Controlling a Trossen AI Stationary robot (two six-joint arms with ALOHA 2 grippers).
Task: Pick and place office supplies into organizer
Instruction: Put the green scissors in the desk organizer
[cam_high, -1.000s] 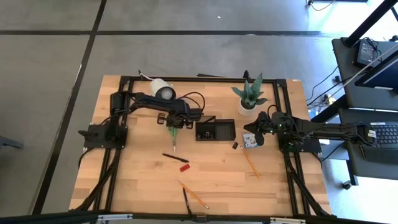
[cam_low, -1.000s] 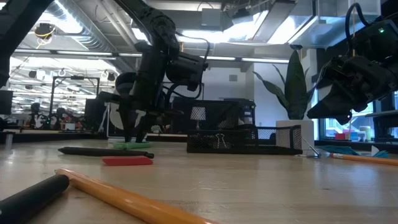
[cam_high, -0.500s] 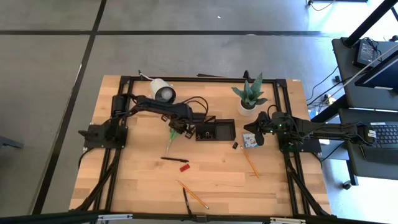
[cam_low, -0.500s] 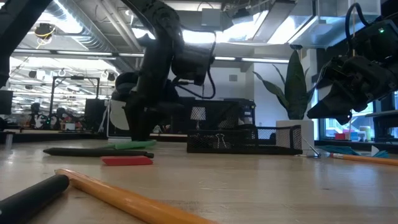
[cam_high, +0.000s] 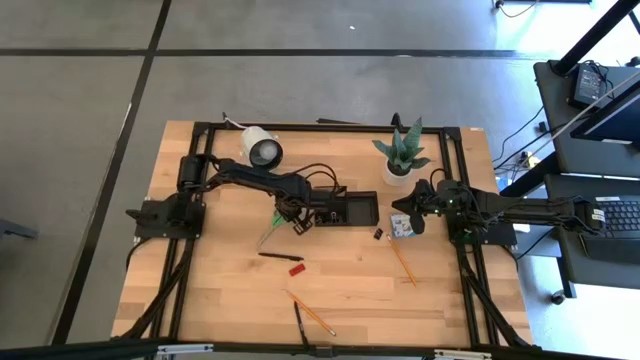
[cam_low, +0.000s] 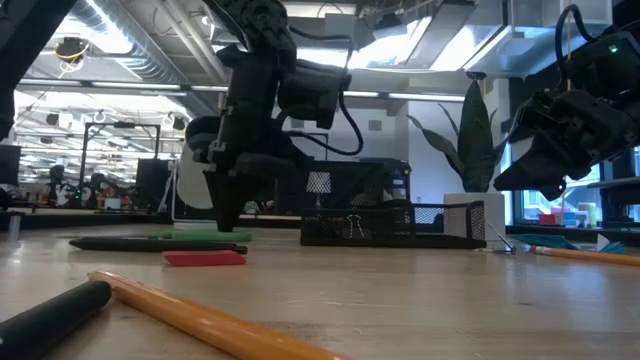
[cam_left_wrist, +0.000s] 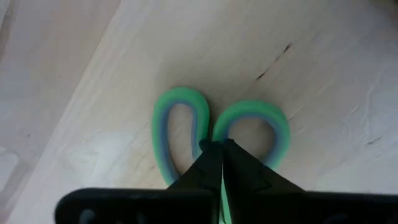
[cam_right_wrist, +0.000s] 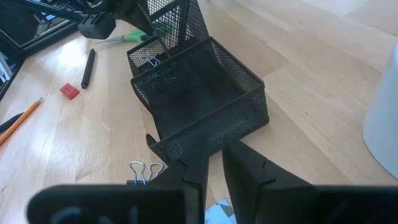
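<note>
**A:** What has changed with the left claw (cam_high: 285, 214) in the last second?

**B:** It has swung in toward the organizer (cam_high: 346, 209) and now sits just beside that tray's near end. The green-handled scissors (cam_high: 268, 229) have turned with it: a second ago they lay pointing down the desk (cam_high: 230, 290), now they angle away from the claw, blades trailing out on the side opposite the organizer.

**A:** Is it gripping them?

**B:** I judge not. In the left wrist view the two dark fingers (cam_left_wrist: 214, 171) meet closed right where the green loops join, and the low view has the claw's tip down at the desk with the green handles flat beside it. So the scissors look dragged and pivoted, not lifted.

**A:** What does that mean for the task?

**B:** The scissors are now close to the organizer but not in it. They need lifting over the mesh wall, and their length may not suit a low compartment.

**A:** And the right claw (cam_high: 408, 222)?

**B:** It has held its place on the far side of the organizer, hovering above the small blue pad (cam_high: 401, 226), fingers nearly shut on nothing. Below it in its own view lies a binder clip (cam_right_wrist: 142, 170). A black pen (cam_high: 281, 256), a red eraser (cam_high: 296, 269) and the orange pencils (cam_high: 310, 313) wait farther down the desk
</note>
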